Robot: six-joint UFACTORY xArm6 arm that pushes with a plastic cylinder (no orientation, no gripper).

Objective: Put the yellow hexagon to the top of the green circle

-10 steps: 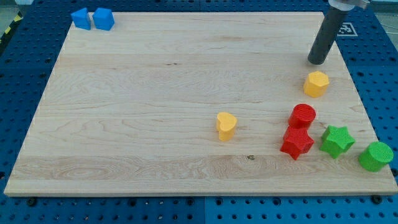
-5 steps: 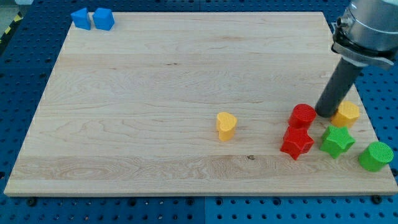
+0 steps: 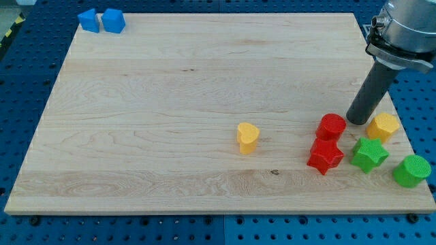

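The yellow hexagon (image 3: 383, 126) sits near the board's right edge, above and to the left of the green circle (image 3: 411, 171), which lies at the bottom right corner. My tip (image 3: 356, 122) rests on the board just left of the yellow hexagon and right of the red circle (image 3: 332, 127). The tip is close to the hexagon; whether it touches cannot be told.
A green star (image 3: 369, 154) lies below the hexagon and left of the green circle. A red star (image 3: 325, 156) sits below the red circle. A yellow heart (image 3: 248, 137) is mid-board. Two blue blocks (image 3: 101, 20) sit at the top left corner.
The yellow hexagon went from above the red circle down and right to near the right edge. My tip came down with it.
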